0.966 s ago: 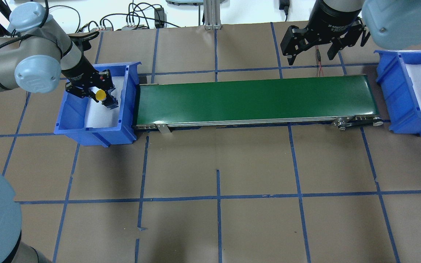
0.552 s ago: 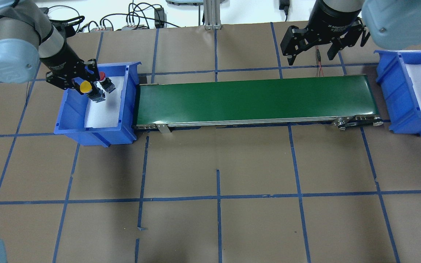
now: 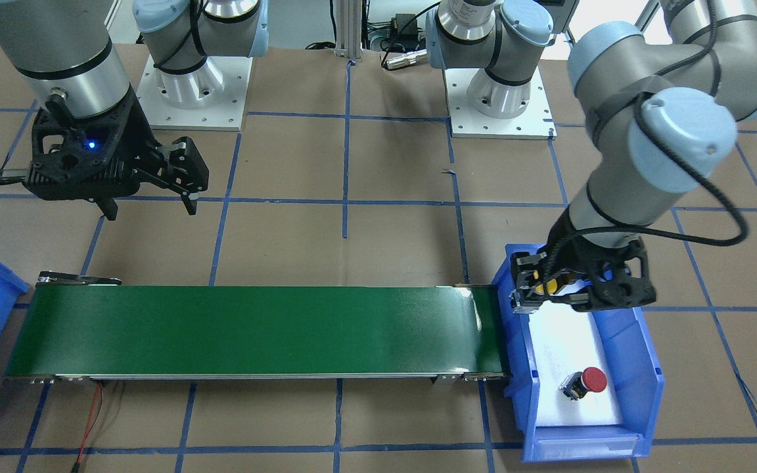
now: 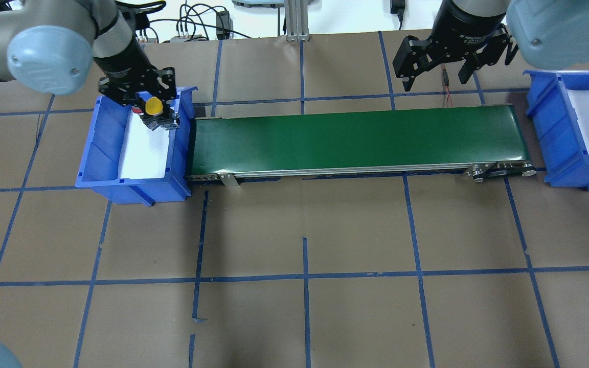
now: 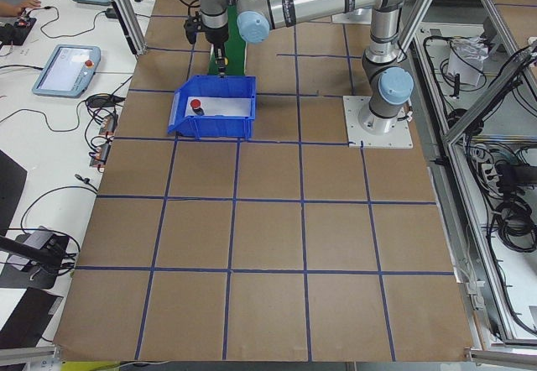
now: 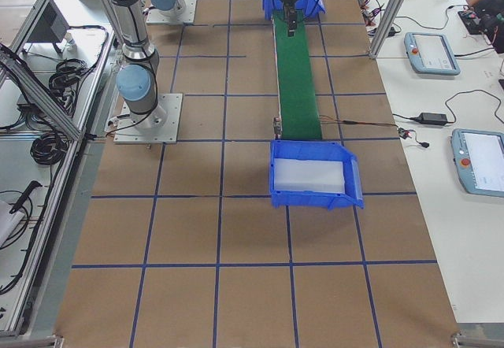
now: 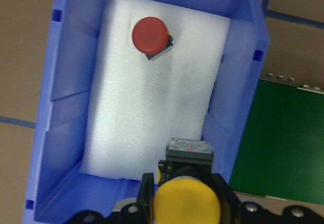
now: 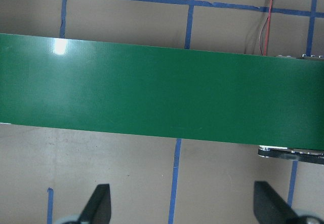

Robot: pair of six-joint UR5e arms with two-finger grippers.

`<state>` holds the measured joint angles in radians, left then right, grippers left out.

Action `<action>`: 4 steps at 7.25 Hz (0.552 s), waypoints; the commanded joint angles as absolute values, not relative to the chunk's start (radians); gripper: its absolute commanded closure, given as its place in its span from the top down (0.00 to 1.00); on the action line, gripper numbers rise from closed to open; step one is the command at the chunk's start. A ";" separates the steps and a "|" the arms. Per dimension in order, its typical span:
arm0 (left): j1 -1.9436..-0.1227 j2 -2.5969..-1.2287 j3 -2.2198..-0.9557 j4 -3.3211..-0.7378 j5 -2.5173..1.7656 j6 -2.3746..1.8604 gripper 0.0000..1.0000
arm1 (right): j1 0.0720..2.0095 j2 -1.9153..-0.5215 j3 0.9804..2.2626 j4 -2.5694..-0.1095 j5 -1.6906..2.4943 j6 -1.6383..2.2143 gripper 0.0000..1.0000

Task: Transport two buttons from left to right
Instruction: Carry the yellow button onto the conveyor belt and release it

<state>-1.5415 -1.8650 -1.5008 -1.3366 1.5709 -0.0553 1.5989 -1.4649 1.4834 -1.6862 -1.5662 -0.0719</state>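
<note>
My left gripper (image 4: 152,113) is shut on the yellow button (image 4: 153,106) and holds it above the far end of the left blue bin (image 4: 90,148), close to the wall that faces the green conveyor belt (image 4: 356,138). In the left wrist view the yellow cap (image 7: 186,204) sits between the fingers, black-and-silver body pointing forward. The red button (image 7: 150,35) stands upright on the white foam in the bin, also in the front view (image 3: 585,382). My right gripper (image 4: 435,76) is open and empty, hovering beyond the belt's right part.
A second blue bin (image 4: 550,117) with white foam stands just past the belt's right end. A red-and-black wire (image 8: 267,16) runs across the table behind the belt. Brown table paper with blue tape lines surrounds everything.
My left gripper, holding the yellow button, swung first to the bin's far left, then right toward the conveyor side. The red button stayed in the bin. The right arm has not moved.
</note>
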 commanded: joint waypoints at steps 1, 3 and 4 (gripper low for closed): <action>-1.614 -1.931 -1.502 -1.271 1.589 -0.087 0.33 | 1.598 -1.465 1.483 -1.686 -1.566 -0.074 1.00; -1.673 -1.994 -1.500 -1.259 1.591 -0.104 0.34 | 1.597 -1.465 1.483 -1.687 -1.566 -0.077 1.00; -1.705 -2.023 -1.485 -1.212 1.606 -0.116 0.36 | 1.598 -1.465 1.485 -1.684 -1.566 -0.075 1.00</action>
<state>-1.6623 -1.9858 -1.4974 -1.2528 1.5920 -0.1013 1.5979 -1.4649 1.4837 -1.6861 -1.5662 -0.0755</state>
